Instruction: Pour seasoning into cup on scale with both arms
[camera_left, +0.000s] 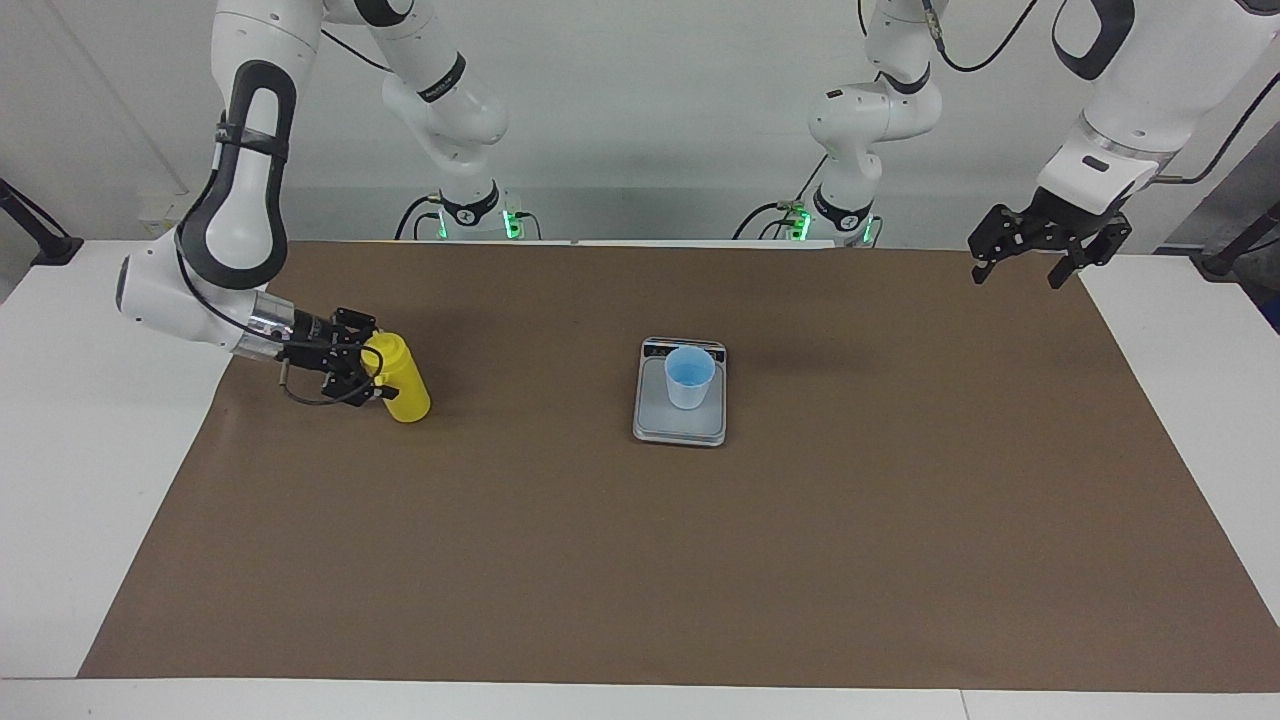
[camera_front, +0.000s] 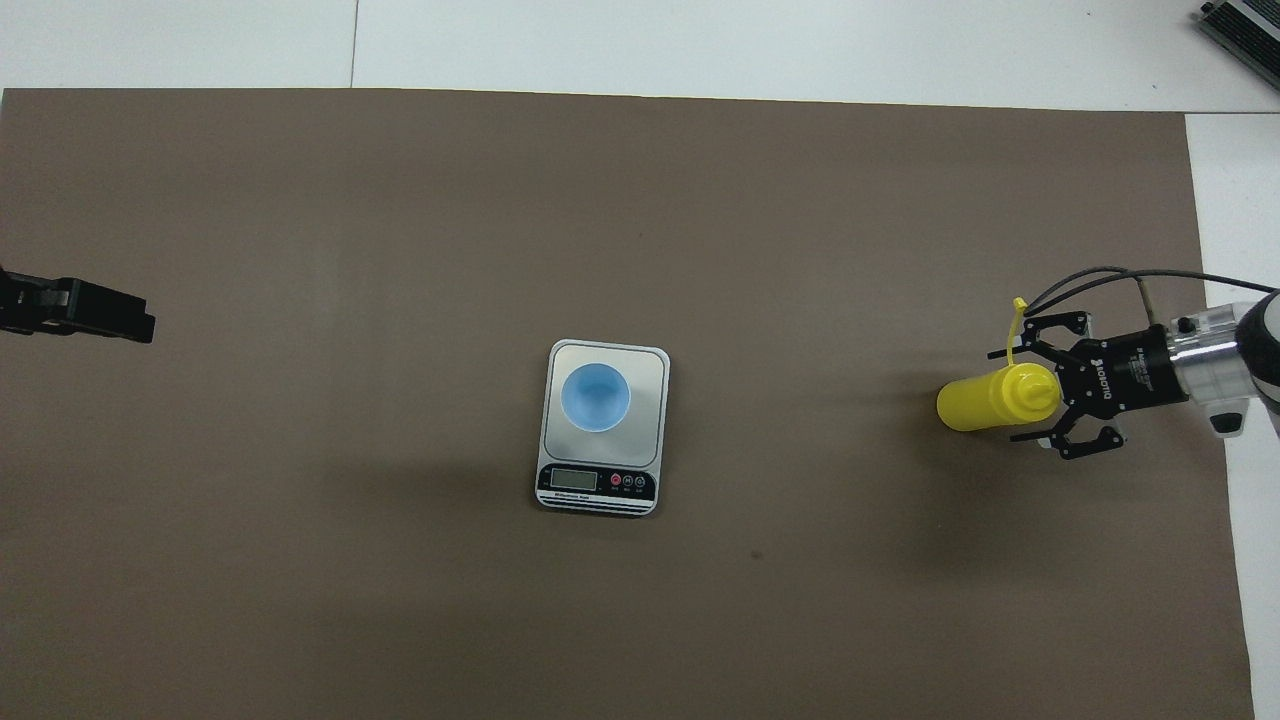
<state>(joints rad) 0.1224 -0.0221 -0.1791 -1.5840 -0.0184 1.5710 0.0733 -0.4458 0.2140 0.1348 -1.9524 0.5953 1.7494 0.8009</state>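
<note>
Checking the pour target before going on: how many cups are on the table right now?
1. The cup stands upright on the scale at mid-table; no other cup shows in either view.

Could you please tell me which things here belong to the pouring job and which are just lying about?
Job: seasoning, cup, scale, right gripper open at the seasoning, left gripper waiting, open.
Lying about: brown mat, grey device partly in view.

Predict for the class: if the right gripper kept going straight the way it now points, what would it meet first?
The yellow seasoning bottle: the right gripper, jaws open, points at its upper part from the right arm's end of the table. Whether they touch is unclear.
</note>
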